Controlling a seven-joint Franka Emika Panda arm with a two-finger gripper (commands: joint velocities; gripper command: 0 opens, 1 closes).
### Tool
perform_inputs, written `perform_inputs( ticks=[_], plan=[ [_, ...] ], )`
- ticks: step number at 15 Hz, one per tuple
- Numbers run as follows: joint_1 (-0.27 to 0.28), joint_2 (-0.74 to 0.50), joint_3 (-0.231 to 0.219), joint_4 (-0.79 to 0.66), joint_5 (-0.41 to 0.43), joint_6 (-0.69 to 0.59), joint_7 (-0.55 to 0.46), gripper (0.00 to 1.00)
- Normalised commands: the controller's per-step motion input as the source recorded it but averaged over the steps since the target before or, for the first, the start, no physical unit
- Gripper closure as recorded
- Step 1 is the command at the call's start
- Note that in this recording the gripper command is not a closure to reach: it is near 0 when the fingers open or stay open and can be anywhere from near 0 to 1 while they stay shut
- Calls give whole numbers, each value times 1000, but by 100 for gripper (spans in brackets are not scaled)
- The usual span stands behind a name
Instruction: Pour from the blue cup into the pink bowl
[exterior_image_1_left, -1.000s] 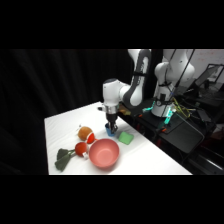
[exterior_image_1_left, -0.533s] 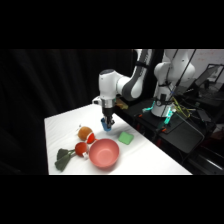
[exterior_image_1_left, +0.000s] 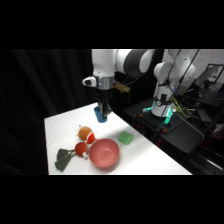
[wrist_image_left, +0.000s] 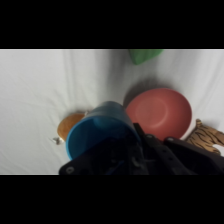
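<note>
The jaws (exterior_image_1_left: 101, 113) are seen closed on the blue cup (exterior_image_1_left: 100, 115), which is held in the air above the white bench (exterior_image_1_left: 150, 157), clear of its surface. In the wrist view the jaws (wrist_image_left: 135, 137) are largely lost in the dark linkage at the bottom, but the blue cup (wrist_image_left: 97, 132) is shown pressed against it, its open mouth turned toward the camera and its inside blue and shadowed; whether anything lies in it cannot be told.

From the side the cup is shown as a small bright-blue cylinder, much smaller than the pink bowl (exterior_image_1_left: 104, 153), which stands on the bench below and toward the near edge, well apart from the cup. In the wrist view the pink bowl (wrist_image_left: 160, 112) is seen from above as a wide, smooth, round dish with a bare inside, just beyond the cup's rim.

An orange-red fruit (exterior_image_1_left: 86, 133) is seen under the cup in the side view, with a second fruit (exterior_image_1_left: 80, 148) just beside the bowl and a dark green object (exterior_image_1_left: 63, 158) at the near left. A light-green square piece (exterior_image_1_left: 125, 138) lies to the bowl's right. Only the wrist view shows a striped orange object (wrist_image_left: 210, 137) beside the bowl.
</note>
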Motion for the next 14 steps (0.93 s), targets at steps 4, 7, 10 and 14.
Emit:
perform_inputs(
  ticks=[4, 7, 10, 14],
  plan=[
    [104, 306, 173, 462, 227, -161, -214, 9],
    [-66, 511, 157, 568, 712, -134, -794, 10],
    [-286, 515, 183, 538, 737, -303, -947, 10],
    [-374, 378, 200, 477, 529, -551, -766, 10]
  ],
)
